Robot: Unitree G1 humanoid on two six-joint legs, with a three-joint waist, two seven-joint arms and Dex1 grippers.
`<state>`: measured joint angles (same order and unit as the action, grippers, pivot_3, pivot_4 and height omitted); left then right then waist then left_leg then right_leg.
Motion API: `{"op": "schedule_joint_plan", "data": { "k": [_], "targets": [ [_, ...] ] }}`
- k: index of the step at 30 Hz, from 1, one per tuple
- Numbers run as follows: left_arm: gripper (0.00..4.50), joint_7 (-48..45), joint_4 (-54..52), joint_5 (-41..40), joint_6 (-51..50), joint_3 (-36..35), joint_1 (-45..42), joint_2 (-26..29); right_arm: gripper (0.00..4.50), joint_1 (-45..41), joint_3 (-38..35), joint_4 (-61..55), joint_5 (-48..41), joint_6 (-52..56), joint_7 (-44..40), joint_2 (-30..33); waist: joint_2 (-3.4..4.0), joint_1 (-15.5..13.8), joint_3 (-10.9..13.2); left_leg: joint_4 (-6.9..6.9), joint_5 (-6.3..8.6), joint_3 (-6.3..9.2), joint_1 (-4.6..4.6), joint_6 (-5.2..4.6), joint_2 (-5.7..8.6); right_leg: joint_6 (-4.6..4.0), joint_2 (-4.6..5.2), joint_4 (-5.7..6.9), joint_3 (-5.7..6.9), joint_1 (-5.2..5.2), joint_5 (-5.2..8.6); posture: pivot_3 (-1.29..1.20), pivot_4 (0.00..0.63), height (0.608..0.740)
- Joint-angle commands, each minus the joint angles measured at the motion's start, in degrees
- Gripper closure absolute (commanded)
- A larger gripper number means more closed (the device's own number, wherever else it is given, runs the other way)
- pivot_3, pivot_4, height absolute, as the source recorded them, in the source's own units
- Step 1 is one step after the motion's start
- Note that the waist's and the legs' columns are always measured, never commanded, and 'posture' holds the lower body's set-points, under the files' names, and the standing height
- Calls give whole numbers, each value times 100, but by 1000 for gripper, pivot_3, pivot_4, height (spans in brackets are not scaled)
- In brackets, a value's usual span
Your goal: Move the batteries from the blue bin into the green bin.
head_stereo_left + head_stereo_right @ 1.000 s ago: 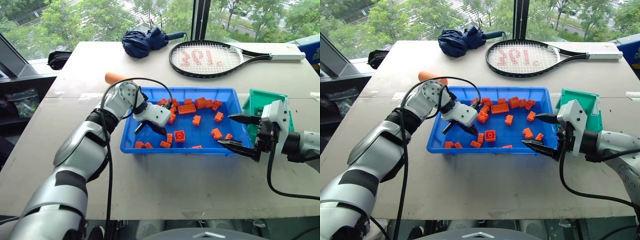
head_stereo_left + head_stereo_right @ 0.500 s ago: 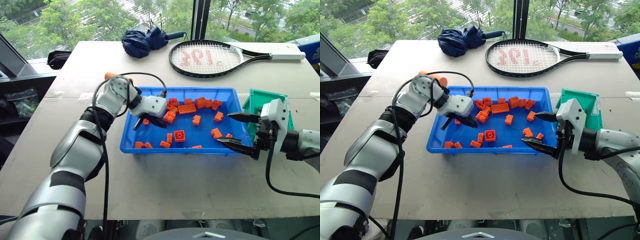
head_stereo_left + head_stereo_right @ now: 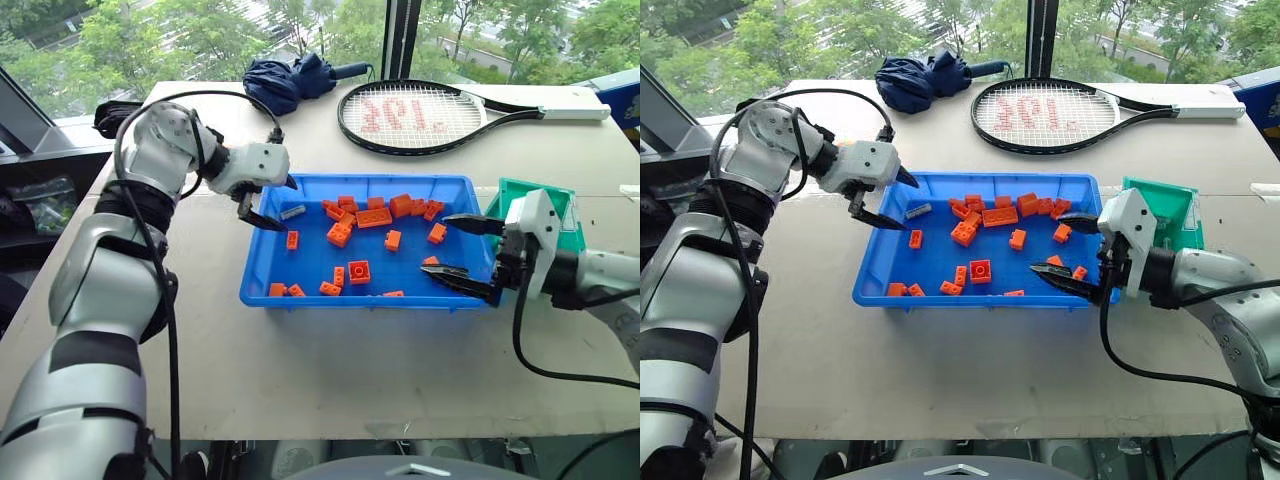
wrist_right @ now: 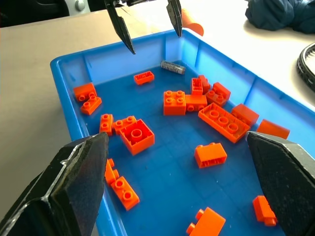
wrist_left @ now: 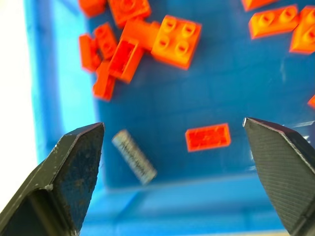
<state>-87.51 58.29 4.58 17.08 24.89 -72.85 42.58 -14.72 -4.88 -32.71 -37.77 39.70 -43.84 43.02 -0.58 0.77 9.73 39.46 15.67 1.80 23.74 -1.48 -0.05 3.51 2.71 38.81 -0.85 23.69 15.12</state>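
Silver-grey arms, black joint bands, black cables, white wrist housings, black pointed jaws.

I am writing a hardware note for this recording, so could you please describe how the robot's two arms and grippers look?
Both arms have silver-grey shells with black bands at the joints, and a black cable loops along each. The left gripper and right gripper each have a white housing and two black, pointed fingers with finely ribbed inner faces.

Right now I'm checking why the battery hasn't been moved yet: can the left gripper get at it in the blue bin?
Probably yes. The left gripper hangs open just above the battery, which lies alone in the blue bin's far left corner. No brick covers it, though the bin wall is close.
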Motion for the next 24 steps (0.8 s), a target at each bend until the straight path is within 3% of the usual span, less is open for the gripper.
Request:
{"op": "schedule_joint_plan", "data": {
  "k": [1,6,12,24],
  "targets": [
    [118,70,161,-1,-107,-417,-188,153,0,-103,78,-177,85,-96,177,-118,0,-3,0,0,0,1,0,0,0,0,0,0,2,0,0,0,150,740],
    [118,-202,60,65,-262,-634,61,457,0,-71,178,-255,170,-97,342,-261,0,14,0,0,0,1,1,0,-1,0,0,0,3,0,0,0,150,740],
    [118,-244,-299,-72,-838,-886,322,356,0,-188,309,-158,290,-168,384,-394,-5,-11,2,0,0,2,2,0,-3,0,1,2,5,0,0,0,150,740],
    [118,257,-1188,595,-2118,-435,633,-58,0,-241,424,-12,459,-249,311,-511,-6,11,3,1,0,3,1,1,-1,0,0,3,3,1,0,0,150,740]
  ]
}}
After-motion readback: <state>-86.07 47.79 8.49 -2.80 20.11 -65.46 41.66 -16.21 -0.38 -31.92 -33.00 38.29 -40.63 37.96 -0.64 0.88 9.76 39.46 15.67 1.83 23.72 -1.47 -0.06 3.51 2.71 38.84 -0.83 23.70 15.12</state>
